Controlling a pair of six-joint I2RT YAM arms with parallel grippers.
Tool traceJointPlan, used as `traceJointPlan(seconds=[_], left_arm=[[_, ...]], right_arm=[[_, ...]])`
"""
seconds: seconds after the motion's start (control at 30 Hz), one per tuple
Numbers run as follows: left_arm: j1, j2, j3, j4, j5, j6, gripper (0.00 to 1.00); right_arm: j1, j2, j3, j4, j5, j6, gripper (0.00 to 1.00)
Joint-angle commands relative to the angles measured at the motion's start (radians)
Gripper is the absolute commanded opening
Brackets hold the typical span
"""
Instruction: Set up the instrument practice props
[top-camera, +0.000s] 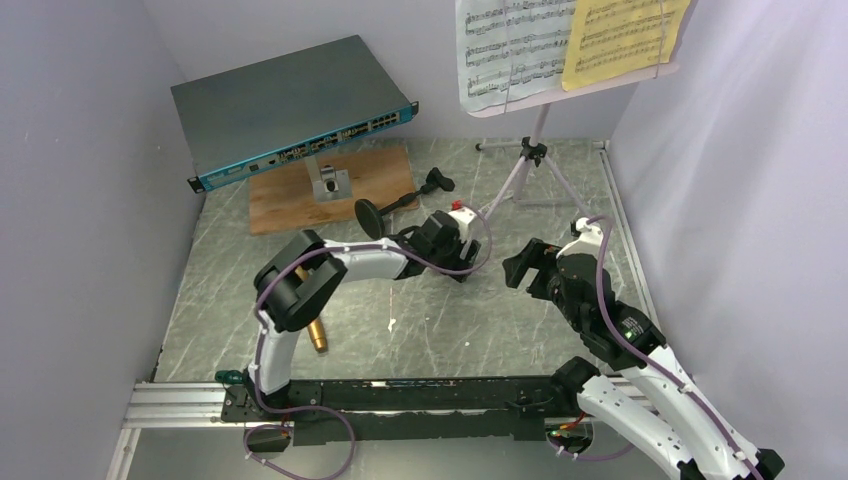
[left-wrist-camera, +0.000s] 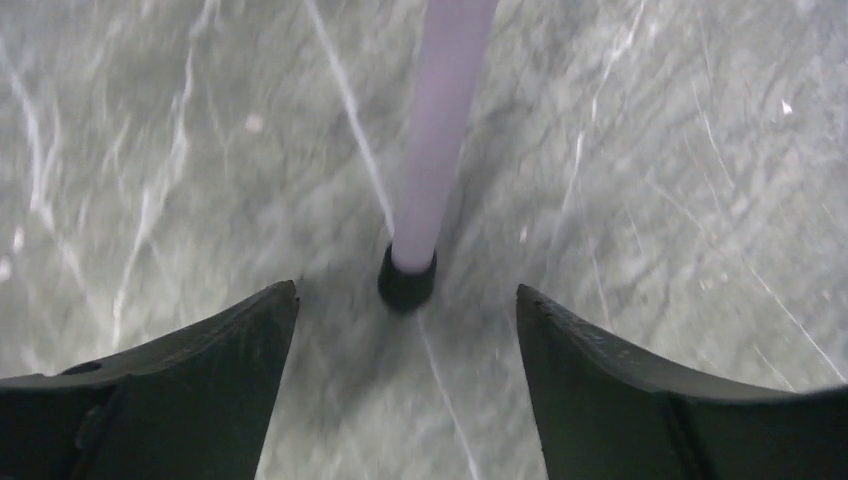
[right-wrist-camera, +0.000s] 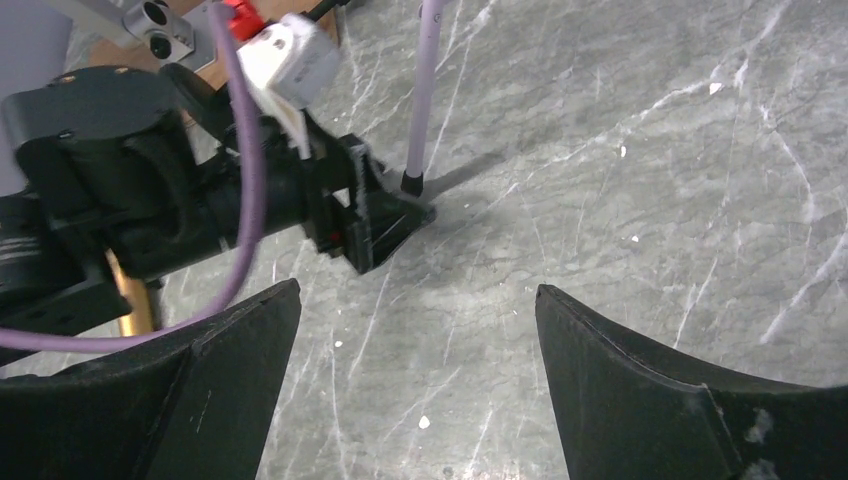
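Table: a grey marbled table (top-camera: 420, 330) is carrying everything.
Gold microphone: a gold microphone (top-camera: 317, 335) is lying flat at 7 o'clock on the table. It is partly hidden under the left arm's elbow, and in the right wrist view it is showing as a gold barrel (right-wrist-camera: 135, 300).
Right pincer: the right pincer (right-wrist-camera: 418, 288) is hanging wide open at 4 o'clock. It is gripping nothing and pointing at the left arm's wrist.
Left pincer: the left pincer (left-wrist-camera: 405, 290) is gaping wide near the table's centre, holding nothing. Its fingers are sitting on either side of a black rubber foot (left-wrist-camera: 406, 280), apart from it.
Mic stand: a short black round-based mic stand (top-camera: 400, 200) is lying tipped over just past centre, towards 11 o'clock, beside the board's near corner.
Board: a wooden board (top-camera: 290, 200) with a metal block (top-camera: 330, 183) is lying at 11 o'clock.
Switch: a flat grey network switch (top-camera: 290, 100) with a blue front is held up above the board on its metal post, its near edge tilted up.
Music stand: a pale lilac perforated music stand (top-camera: 535, 170) is standing upright on tripod legs at 1 o'clock. One leg is reaching down to the foot between the left fingers.
Sheets: a white music sheet (top-camera: 510, 50) and a yellow music sheet (top-camera: 620, 40) are leaning side by side on the stand's desk.
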Motion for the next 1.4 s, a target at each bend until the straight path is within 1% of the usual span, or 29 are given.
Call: traceJointPlan(seconds=[0.0, 0.13, 0.17, 0.2, 0.33, 0.43, 0.53, 0.63, 0.7, 0.8, 0.97, 1.07, 1.17, 1.23, 1.27, 1.37], left_arm=[[0.012, -0.204, -0.086, -0.122, 0.012, -0.04, 0.89], [0.027, -0.433, -0.216, -0.178, 0.001, -0.083, 0.93], [0.033, -0.595, -0.253, -0.197, 0.001, -0.099, 0.93], [0.039, -0.579, -0.286, -0.218, 0.0, -0.121, 0.94], [0.061, -0.839, -0.407, -0.336, -0.034, -0.213, 0.98], [0.098, -0.988, -0.452, -0.462, -0.088, -0.288, 0.99], [0.159, -1.03, -0.44, -0.592, -0.143, -0.378, 0.99], [0.197, -0.984, -0.382, -0.67, -0.229, -0.481, 0.99], [0.201, -0.923, -0.355, -0.637, -0.3, -0.521, 0.99], [0.207, -0.768, -0.301, -0.569, -0.405, -0.576, 0.99], [0.221, -0.512, -0.196, -0.453, -0.498, -0.613, 0.99], [0.223, -0.394, -0.145, -0.426, -0.607, -0.655, 0.99], [0.229, -0.295, -0.082, -0.416, -0.716, -0.651, 1.0], [0.244, -0.234, -0.036, -0.425, -0.749, -0.652, 0.99], [0.252, -0.204, -0.016, -0.426, -0.757, -0.645, 0.98], [0.263, -0.134, 0.025, -0.399, -0.763, -0.598, 0.86]], right_arm=[[-0.003, 0.015, 0.046, 0.043, -0.004, -0.012, 0.9], [-0.005, 0.031, 0.045, 0.058, -0.004, -0.021, 0.93], [-0.005, 0.036, 0.045, 0.066, -0.008, -0.021, 0.95], [-0.005, 0.044, 0.044, 0.079, -0.014, -0.022, 0.96], [-0.007, 0.105, 0.033, 0.167, -0.077, -0.03, 0.99], [-0.008, 0.211, 0.045, 0.233, -0.161, -0.039, 0.99], [-0.008, 0.301, 0.069, 0.28, -0.234, -0.033, 0.98], [-0.008, 0.343, 0.067, 0.323, -0.285, -0.019, 0.96], [-0.009, 0.347, 0.061, 0.335, -0.301, -0.009, 0.96], [-0.01, 0.325, 0.058, 0.317, -0.301, -0.006, 0.96], [-0.01, 0.226, 0.046, 0.244, -0.252, -0.012, 0.96], [-0.011, 0.171, 0.034, 0.202, -0.224, -0.013, 0.97], [-0.011, 0.13, 0.025, 0.173, -0.203, -0.009, 0.98], [-0.011, 0.112, 0.019, 0.165, -0.199, -0.01, 0.98], [-0.011, 0.108, 0.018, 0.164, -0.199, -0.01, 0.98], [-0.011, 0.109, 0.018, 0.162, -0.199, -0.011, 0.98]])
